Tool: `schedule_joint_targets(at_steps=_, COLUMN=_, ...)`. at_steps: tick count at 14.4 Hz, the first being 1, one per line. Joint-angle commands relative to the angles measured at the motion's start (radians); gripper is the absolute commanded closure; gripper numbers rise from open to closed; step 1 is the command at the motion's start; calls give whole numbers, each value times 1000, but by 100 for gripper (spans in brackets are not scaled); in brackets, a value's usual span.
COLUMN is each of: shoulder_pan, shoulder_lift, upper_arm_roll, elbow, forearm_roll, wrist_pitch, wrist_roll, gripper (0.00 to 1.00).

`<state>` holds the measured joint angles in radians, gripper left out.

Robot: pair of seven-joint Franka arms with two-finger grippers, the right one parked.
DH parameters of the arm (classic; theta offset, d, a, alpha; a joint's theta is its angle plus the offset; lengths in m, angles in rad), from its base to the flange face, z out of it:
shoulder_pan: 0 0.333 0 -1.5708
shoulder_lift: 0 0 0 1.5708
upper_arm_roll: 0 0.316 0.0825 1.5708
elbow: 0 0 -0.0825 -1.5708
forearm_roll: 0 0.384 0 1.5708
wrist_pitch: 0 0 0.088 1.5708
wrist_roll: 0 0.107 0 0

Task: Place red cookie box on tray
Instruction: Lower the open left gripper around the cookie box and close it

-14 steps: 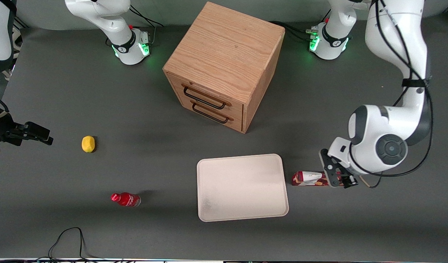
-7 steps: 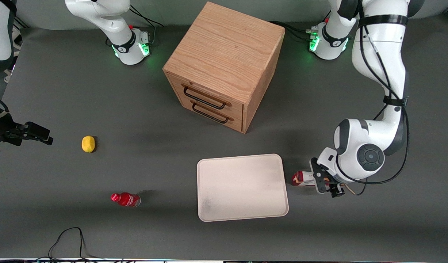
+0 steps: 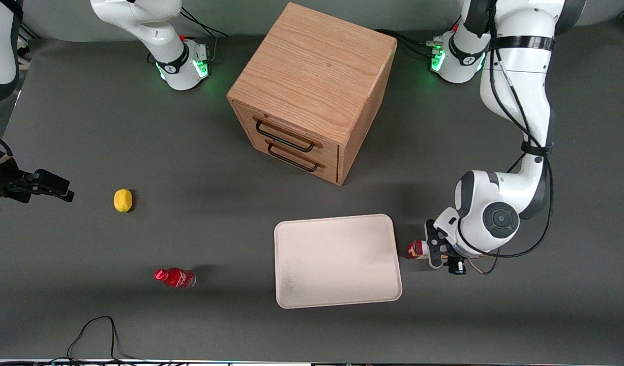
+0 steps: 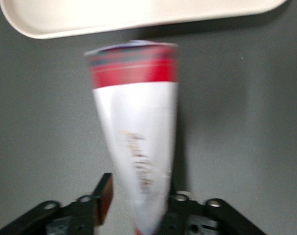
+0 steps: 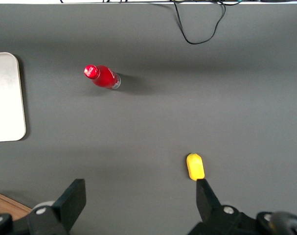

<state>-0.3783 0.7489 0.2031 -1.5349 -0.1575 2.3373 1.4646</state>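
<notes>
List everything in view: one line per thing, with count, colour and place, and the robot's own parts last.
red cookie box: one, dark red and white, beside the tray, toward the working arm's end of the table, between the hand's fingers.
tray: one, cream-beige, flat on the table, nearer the front camera than the cabinet.
wooden drawer cabinet: one, light oak, two drawers with dark handles, mid-table.
red bottle: one, red, lying toward the parked arm's end.
yellow object: one, yellow, toward the parked arm's end, farther from the front camera than the bottle.
black cable: one, black, at the table edge nearest the front camera.
hand: one, black fingers, closing on the cookie box next to the tray.
</notes>
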Motion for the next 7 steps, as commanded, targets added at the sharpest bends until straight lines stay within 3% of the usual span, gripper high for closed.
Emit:
schedule_joint_targets(at_steps=1, shoulder_pan=-10, shoulder_lift=-2, upper_arm_roll=21, elbow=6, forearm_roll=-19, wrist_pitch=-9, wrist_roll=53, gripper=100)
schedule_joint_targets(at_steps=7, shoulder_pan=-4, shoulder_lift=-51, upper_arm_roll=24, elbow=10, forearm_roll=-51, wrist_pitch=-67, wrist_roll=8, gripper=100)
